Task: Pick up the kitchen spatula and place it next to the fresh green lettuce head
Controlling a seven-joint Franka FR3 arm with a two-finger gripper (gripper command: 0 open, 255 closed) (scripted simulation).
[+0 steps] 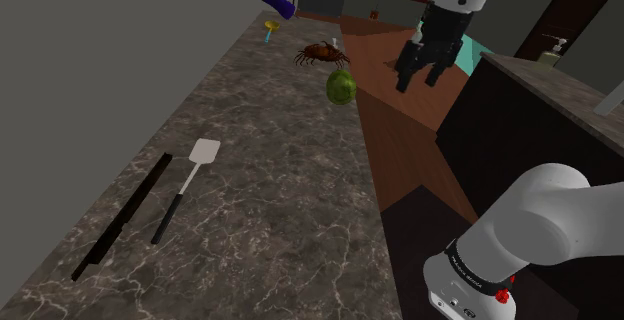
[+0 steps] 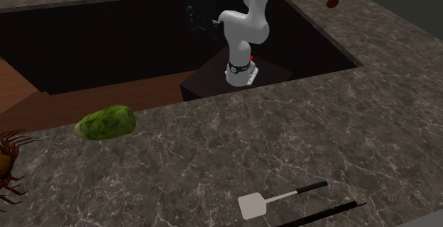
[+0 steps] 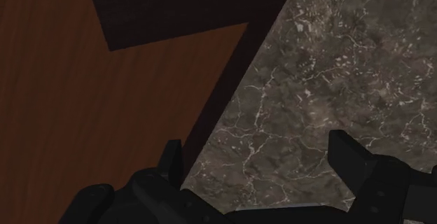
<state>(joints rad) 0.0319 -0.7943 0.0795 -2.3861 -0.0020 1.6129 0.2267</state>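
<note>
White-bladed spatula [image 1: 184, 188] lies untouched on the counter [image 1: 280, 198], well apart from the far lettuce [image 1: 340, 87], while our gripper [image 1: 419, 76] hangs wide open, so we have every step left.

Marble counter [image 1: 280, 198]: brown crab [image 1: 321, 54], purple cylinder [image 1: 275, 1], long black bar [image 1: 122, 215].

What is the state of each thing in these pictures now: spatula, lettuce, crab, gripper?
spatula: lying flat on the counter, not held.
lettuce head: lying on the counter near its edge, untouched.
crab: resting on the counter, close to the lettuce head.
gripper: open, empty, raised over the counter's edge.
</note>
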